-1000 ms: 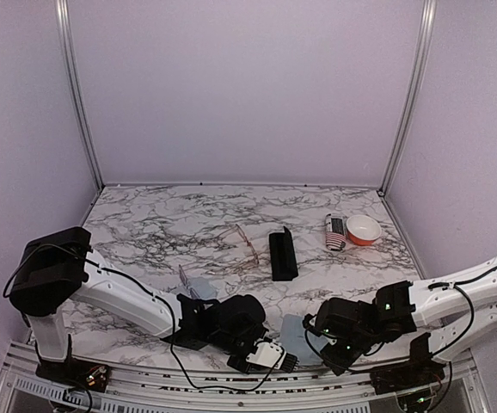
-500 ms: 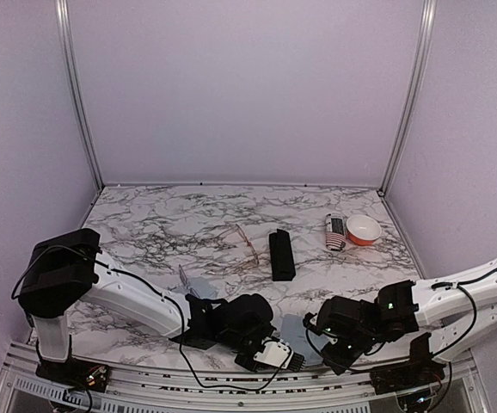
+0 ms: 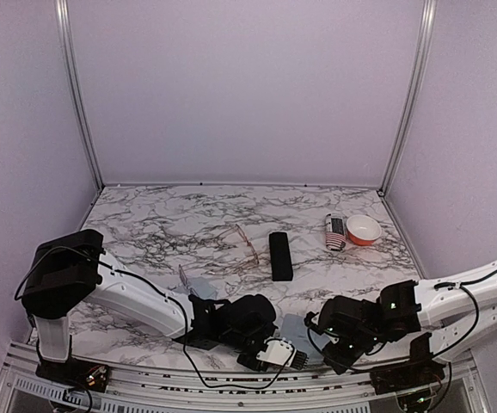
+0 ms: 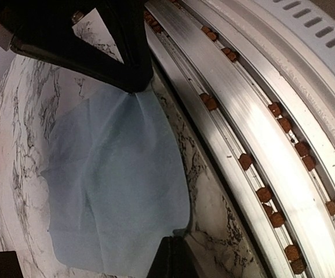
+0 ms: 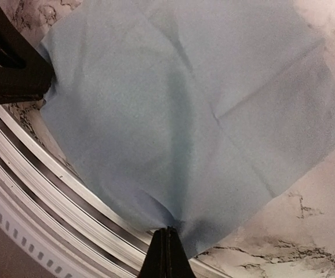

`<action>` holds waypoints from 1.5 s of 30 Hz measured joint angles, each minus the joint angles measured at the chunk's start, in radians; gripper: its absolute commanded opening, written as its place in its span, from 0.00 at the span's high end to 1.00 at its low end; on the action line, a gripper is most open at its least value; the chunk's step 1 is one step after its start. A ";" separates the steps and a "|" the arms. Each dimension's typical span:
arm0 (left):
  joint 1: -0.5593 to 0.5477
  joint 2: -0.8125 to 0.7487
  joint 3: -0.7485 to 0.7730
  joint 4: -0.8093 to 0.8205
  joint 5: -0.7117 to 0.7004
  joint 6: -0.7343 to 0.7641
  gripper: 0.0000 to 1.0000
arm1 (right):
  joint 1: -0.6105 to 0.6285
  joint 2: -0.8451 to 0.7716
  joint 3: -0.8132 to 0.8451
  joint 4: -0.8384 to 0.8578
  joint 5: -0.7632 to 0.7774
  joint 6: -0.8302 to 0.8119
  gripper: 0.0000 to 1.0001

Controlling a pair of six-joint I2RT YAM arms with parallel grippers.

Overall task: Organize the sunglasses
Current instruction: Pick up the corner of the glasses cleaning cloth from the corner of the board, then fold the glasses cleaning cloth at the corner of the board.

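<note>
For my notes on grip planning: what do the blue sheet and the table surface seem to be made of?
The blue sheet looks like thin matte cloth, perhaps a lens-cleaning cloth: it shows soft fold creases and puckers where the right fingers pinch it. The table surface looks like white marble or a marble-print laminate, smooth, with grey veins.

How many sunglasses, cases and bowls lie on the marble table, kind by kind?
Sunglasses: 2, the wire-framed pair and the lilac pair
Cases: 2, the black case and the striped case
Bowls: 1, the bowl
Total: 5
</note>
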 measured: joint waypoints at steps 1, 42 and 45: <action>0.002 -0.001 0.000 0.000 0.001 -0.012 1.00 | 0.000 -0.005 0.000 -0.002 0.003 0.004 1.00; 0.137 -0.048 0.119 -0.154 0.117 -0.371 1.00 | -0.023 -0.047 0.067 -0.098 0.196 0.140 1.00; 0.146 -0.044 0.119 -0.160 0.117 -0.388 1.00 | -0.037 -0.036 0.077 -0.099 0.211 0.140 1.00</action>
